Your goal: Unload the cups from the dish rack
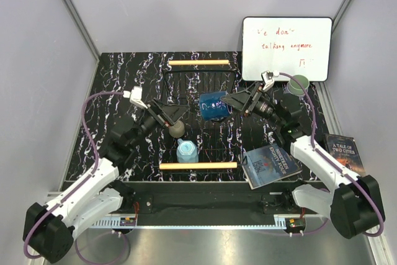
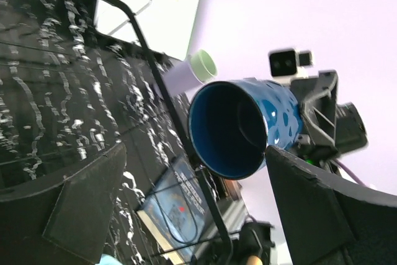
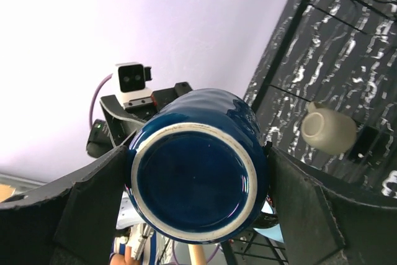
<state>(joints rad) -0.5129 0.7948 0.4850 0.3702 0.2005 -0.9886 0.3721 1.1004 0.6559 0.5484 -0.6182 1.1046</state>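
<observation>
Dark navy mug (image 3: 195, 181), white-veined black table (image 1: 124, 79).

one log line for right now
right gripper: shut on dark navy blue mug, held sideways above dish rack | left gripper: open, facing its mouth | beige mug, light blue mug: in rack

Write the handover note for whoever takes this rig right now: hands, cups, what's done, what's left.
Right hand: closed around the glossy dark navy blue mug, which lies on its side above the black wire dish rack.
Left hand: open and empty, facing the mug's mouth.
Out of the rack: pale green tumbler and lavender tumbler, together on the black marbled table by the white whiteboard.
In the rack: beige handled mug and light blue mug.
Left to do: set the navy mug down outside the rack, then unload those two.
</observation>
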